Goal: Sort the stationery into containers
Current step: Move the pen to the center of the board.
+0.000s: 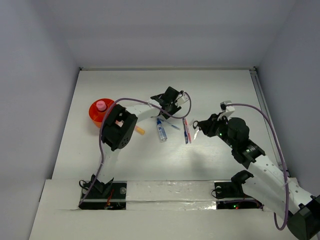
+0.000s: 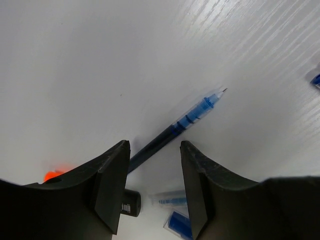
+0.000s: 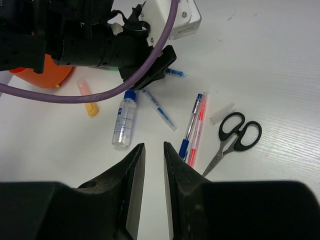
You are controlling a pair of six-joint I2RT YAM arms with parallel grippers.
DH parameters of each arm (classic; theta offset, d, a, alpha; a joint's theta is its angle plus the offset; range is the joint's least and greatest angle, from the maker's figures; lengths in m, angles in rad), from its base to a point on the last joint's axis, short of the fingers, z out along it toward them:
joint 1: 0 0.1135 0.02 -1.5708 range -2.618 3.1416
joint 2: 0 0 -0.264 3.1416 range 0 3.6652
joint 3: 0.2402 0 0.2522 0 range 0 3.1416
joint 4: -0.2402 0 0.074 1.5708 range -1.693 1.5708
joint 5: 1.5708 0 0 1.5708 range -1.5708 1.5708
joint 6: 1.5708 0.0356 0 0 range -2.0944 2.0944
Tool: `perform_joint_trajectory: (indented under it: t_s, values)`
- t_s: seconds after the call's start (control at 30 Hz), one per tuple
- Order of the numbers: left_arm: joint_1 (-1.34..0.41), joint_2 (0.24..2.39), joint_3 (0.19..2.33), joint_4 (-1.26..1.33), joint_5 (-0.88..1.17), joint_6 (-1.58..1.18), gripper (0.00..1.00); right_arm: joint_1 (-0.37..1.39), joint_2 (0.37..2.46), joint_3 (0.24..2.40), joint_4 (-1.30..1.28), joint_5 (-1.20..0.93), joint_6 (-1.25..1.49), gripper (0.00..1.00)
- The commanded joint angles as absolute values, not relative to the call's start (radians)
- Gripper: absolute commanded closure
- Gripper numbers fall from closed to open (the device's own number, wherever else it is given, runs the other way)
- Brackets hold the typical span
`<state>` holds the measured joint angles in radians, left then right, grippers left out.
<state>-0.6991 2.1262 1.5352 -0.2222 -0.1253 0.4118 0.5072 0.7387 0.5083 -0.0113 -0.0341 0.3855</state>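
The orange holder [image 1: 96,116] stands at the left with a pink-capped bottle [image 1: 101,105] in it. My left gripper [image 1: 164,110] is open and empty, low over a thin blue pen [image 2: 175,129] that lies between its fingertips [image 2: 119,165]. Near it lie the clear blue-capped bottle [image 3: 124,120], a yellow marker [image 3: 88,101], and a blue pen [image 3: 191,126] beside a red pen [image 3: 199,131]. Black-handled scissors [image 3: 235,137] lie to the right. My right gripper [image 3: 154,146] hovers over bare table near the pens, its jaws a narrow gap apart and empty.
A clear pen cap [image 3: 222,113] lies by the scissors. A black cylinder end [image 2: 131,202] shows under the left fingers, next to the bottle [image 2: 170,200]. The left arm and its purple cable [image 3: 100,92] cross above the items. White walls enclose the table.
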Motion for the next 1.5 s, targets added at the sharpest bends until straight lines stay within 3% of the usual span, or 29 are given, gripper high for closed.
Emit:
perform_joint_trajectory:
  t_s: [0.0,0.17,0.43,0.7,0.77,0.8,0.9,0.93,1.17,1.47]
  values:
    - [-0.699,2.166,1.568,-0.238,-0.121,0.426,0.57,0.511,0.738,0.557,0.012,-0.044,0.368,0.72]
    - [-0.69,2.215,1.618,-0.245,-0.121,0.433,0.62,0.511,0.749,0.564,0.003,-0.02,0.356,0.72]
    - [-0.657,2.253,1.672,-0.252,-0.074,0.413,0.81,0.511,0.759,0.591,-0.052,0.037,0.33,0.7]
    - [-0.629,2.276,1.723,-0.27,-0.057,0.373,0.93,0.511,0.755,0.601,-0.051,0.037,0.331,0.7]
    - [-0.629,2.284,1.752,-0.279,-0.055,0.353,0.9,0.511,0.756,0.603,-0.054,0.038,0.327,0.69]
    - [-0.629,2.287,1.761,-0.282,-0.057,0.341,0.76,0.511,0.756,0.603,-0.054,0.04,0.324,0.69]
    - [-0.629,2.278,1.767,-0.279,-0.055,0.313,0.51,0.511,0.767,0.603,-0.051,0.04,0.318,0.69]
    - [-0.629,2.275,1.767,-0.284,-0.058,0.302,0.49,0.511,0.77,0.604,-0.049,0.037,0.316,0.69]
    - [-0.617,2.232,1.727,-0.307,-0.035,0.284,0.49,0.511,0.796,0.606,-0.032,0.017,0.318,0.69]
    - [-0.598,2.261,1.7,-0.413,-0.017,0.298,0.59,0.511,0.778,0.601,-0.026,0.012,0.318,0.69]
